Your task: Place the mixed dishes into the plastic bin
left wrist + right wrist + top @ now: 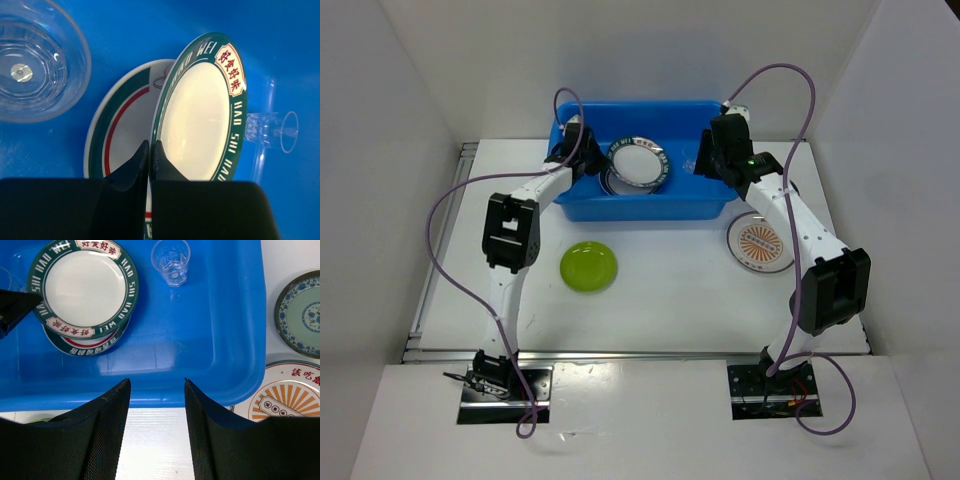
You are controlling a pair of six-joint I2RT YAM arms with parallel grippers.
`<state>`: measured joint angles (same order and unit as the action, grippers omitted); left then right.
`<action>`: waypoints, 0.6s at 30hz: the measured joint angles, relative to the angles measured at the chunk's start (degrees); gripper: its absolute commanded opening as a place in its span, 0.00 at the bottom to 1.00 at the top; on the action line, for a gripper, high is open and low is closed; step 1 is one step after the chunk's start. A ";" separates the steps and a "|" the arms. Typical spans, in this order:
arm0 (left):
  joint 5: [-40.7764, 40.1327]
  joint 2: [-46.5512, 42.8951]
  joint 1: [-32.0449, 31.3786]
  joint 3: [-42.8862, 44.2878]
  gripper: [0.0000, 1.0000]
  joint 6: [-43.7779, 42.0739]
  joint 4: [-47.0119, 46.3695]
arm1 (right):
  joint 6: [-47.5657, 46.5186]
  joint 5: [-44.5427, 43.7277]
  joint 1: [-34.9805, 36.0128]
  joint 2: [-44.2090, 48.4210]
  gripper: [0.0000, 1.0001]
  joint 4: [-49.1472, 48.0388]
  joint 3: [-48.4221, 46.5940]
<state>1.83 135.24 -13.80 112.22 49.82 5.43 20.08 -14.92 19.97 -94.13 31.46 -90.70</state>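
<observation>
Left fingers (131, 169) pressed together at the "HAO WEI" plate (200, 120); right fingers (106, 430) spread near the bin (220, 315).

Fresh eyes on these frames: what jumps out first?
The bright blue bin at the far middle of the table dominates, with two teal-rimmed plates stacked inside and the left gripper shut on the upper plate. A lime-green plate lies in front of it, and an orange-sunburst plate by its right end.

We see bright, even, diffuse light, faint soft shadows on the white table (660, 310), small glints on the clear cup (35, 65) at upper left, and close fingers (125, 175) rendered nearly featureless black.
</observation>
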 measured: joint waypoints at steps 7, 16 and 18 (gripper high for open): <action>0.39 3.17 0.02 2.91 0.19 1.42 0.55 | 0.00 -0.72 0.00 -0.13 0.53 0.09 0.00; -0.42 3.48 0.02 3.30 0.54 1.38 2.01 | -0.02 -0.81 0.00 -1.09 0.53 0.13 0.00; -0.46 3.50 0.00 3.65 0.56 1.40 2.34 | -0.02 -0.79 0.00 -1.49 0.53 0.15 0.00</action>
<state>1.37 138.74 -13.80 115.87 51.22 7.77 20.05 -15.70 19.97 -95.61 31.62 -90.70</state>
